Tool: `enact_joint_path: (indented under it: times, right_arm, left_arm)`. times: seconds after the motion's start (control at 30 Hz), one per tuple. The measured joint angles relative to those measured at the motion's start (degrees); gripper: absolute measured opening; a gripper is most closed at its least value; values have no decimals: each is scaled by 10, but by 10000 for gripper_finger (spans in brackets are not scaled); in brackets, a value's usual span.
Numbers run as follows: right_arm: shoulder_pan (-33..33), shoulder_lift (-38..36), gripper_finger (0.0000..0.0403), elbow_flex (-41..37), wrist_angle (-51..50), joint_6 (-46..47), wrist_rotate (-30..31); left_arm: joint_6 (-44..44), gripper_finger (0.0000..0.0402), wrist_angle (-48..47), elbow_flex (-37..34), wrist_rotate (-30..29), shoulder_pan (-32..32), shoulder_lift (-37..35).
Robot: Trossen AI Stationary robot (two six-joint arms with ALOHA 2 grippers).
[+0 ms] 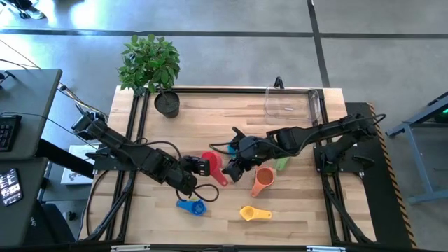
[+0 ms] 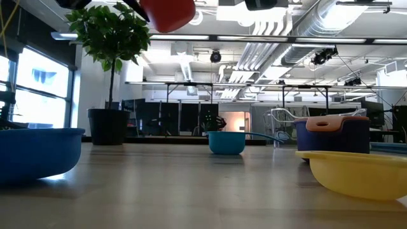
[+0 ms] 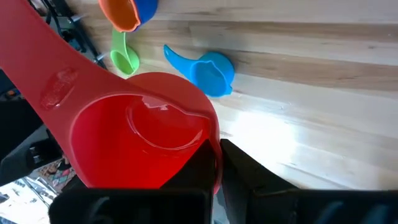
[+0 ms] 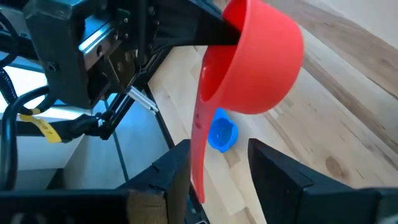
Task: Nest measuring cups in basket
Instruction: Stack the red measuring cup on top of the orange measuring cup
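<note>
A: So, where is the basket (image 1: pixel 292 103) found?
B: It is seen well apart from both grippers, at the table's (image 1: pixel 210 115) far edge beyond the right arm, next to no cup.
A: And the red cup (image 1: pixel 212 163)?
B: It is held off the table by the left gripper (image 1: pixel 202 166), whose fingers (image 3: pixel 199 165) are pinched on its rim. Its handle hangs between the spread fingers of the right gripper (image 1: pixel 229 170).
A: What lies nearby?
B: The orange cup (image 1: pixel 262 181) is nested in a blue one just beside the right gripper, a green cup (image 1: pixel 281 164) past it. A small blue cup (image 1: pixel 190 206) and the yellow cup (image 1: pixel 253 213) are set nearer the front edge.
</note>
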Motion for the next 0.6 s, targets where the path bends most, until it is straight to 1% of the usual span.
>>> enact_joint_path:
  times: [0.4, 0.5, 0.6]
  right_arm:
    - [-27, 0, 141, 0, -2, 0, -28]
    - [-30, 0, 116, 0, -2, 0, -30]
    - [-34, 0, 73, 0, -2, 0, -43]
  left_arm:
    - [53, 7, 73, 0, -1, 36, 0]
    - [73, 7, 71, 0, -1, 37, 0]
    - [84, 7, 71, 0, -1, 37, 0]
